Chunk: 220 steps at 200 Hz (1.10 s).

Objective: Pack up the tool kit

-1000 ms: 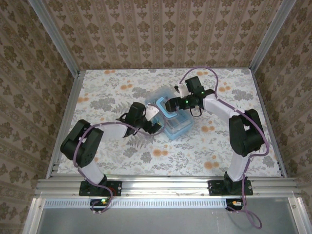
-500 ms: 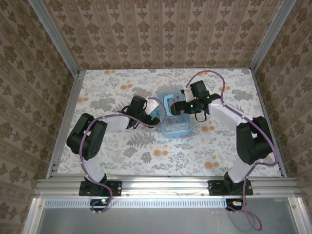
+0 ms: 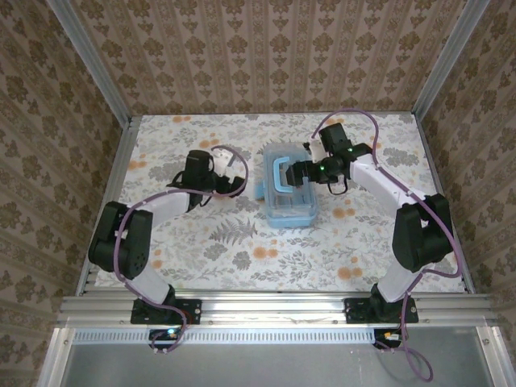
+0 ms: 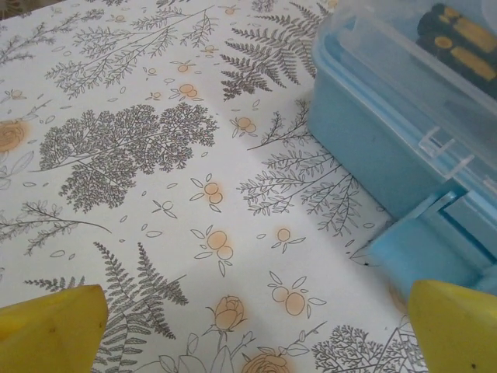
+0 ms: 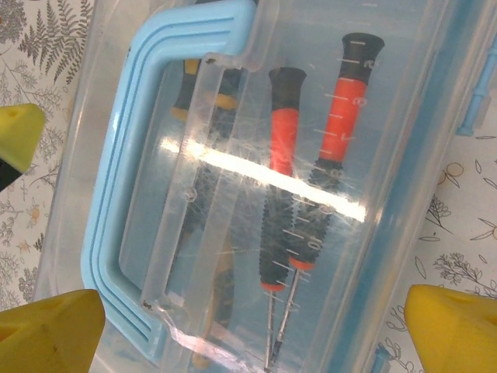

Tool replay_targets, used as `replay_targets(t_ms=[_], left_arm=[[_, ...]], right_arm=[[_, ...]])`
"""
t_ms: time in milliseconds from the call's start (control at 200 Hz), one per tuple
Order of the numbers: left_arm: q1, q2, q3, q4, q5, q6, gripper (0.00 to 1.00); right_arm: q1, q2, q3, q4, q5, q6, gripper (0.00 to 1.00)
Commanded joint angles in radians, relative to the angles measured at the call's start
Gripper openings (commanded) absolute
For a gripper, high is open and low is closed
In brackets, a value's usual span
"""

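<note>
The left claw point(image 3: 235, 185) is released, jaws wide and empty, a little to the left of the tool case point(image 3: 290, 193) and not touching it. The case lies flat about the middle of the bench point(image 3: 185, 258), a touch toward the right edge, with its lid down. It is a small rectangular box of translucent light-blue plastic with a clear lid and a solid blue handle point(image 5: 116, 186) lying flat on top. Through the lid show two red-black screwdrivers point(image 5: 281, 155) and dark pliers point(image 5: 203, 194) with yellow on the grips. A blue latch tab point(image 4: 419, 249) juts from its left wall and is probably not snapped. I judge the case light, stiff and slick, its loose tools likely to slide if tipped. The handle or the two long walls offer the best hold. The right claw point(image 3: 298, 172) hovers spread open over the lid, grasping nothing.
</note>
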Motion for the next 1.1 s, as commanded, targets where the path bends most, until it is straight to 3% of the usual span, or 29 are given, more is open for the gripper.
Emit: replay_targets(t_ms=[0,170,295,495,875,1095], left_arm=[[-0.003,0.002,-0.021,0.034,0.093,-0.092,1.00],[0.000,0.047,-0.001,0.013,0.086,-0.150,1.00],[0.004,0.061,-0.013,0.055,0.175,-0.152,1.00],[-0.112,0.031,-0.018,-0.072,-0.043,0.138,1.00],[-0.256,0.198,0.131,-0.201,-0.214,0.268,1.00],[-0.296,0.269,0.177,-0.204,-0.275,0.319,1.00]], right_arm=[[-0.011,0.021,0.018,-0.047,-0.026,-0.019,1.00],[-0.019,0.008,0.006,-0.050,-0.025,-0.023,1.00],[-0.024,0.005,0.007,-0.053,-0.025,-0.026,1.00],[-0.024,0.011,0.014,-0.058,-0.029,-0.029,1.00],[-0.025,0.005,0.033,-0.080,-0.020,-0.038,1.00],[-0.025,0.028,0.064,-0.084,-0.029,-0.040,1.00]])
